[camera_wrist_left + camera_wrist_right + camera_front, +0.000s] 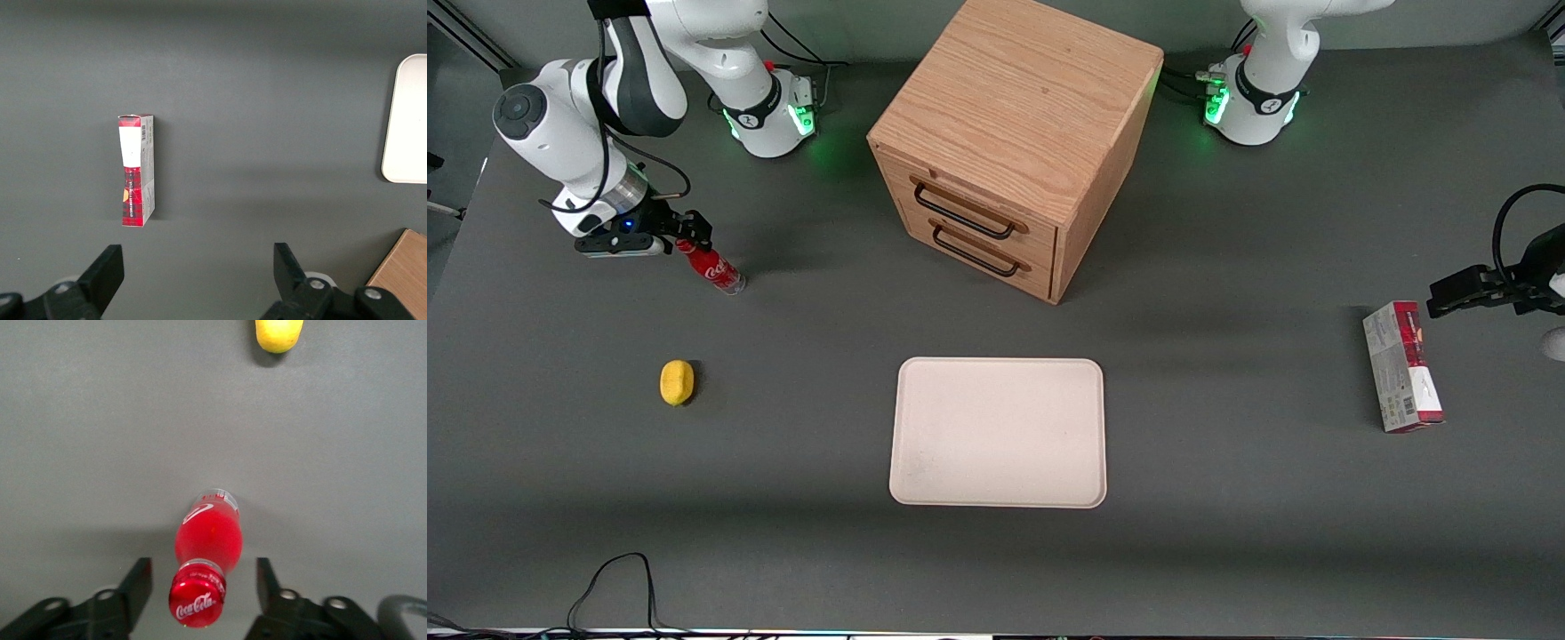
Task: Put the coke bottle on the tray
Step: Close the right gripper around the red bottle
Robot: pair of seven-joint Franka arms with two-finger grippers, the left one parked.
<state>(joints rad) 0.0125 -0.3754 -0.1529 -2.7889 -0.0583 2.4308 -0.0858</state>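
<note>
Front view: gripper [685, 233] sits low toward the working arm's end of the table, at the capped end of the coke bottle [713, 268]. Bottle appears to stand on the dark grey table [1227, 498], base down, leaning in this view. Right wrist view looks straight down on the coke bottle [204, 563]: red cap with white script uppermost, red body below it, clear base against the table. Fingers [137, 583] spread, one on each side of the cap, a clear gap on both sides, so nothing is pinched. Gripper [200, 587] midpoint lies over the cap. Tray [999, 433] lies flat near the table's middle, nearer the front camera than the wooden drawer cabinet [1014, 142], well apart from the bottle. Yellow lemon [677, 382] sits nearer the front camera than the bottle, apart from it; its edge shows in the wrist view as lemon [278, 335]. Red-and-grey carton [1401, 366] lies flat toward the parked arm's end. Left wrist view shows the same carton [137, 170] and one rim of the tray [405, 120].
</note>
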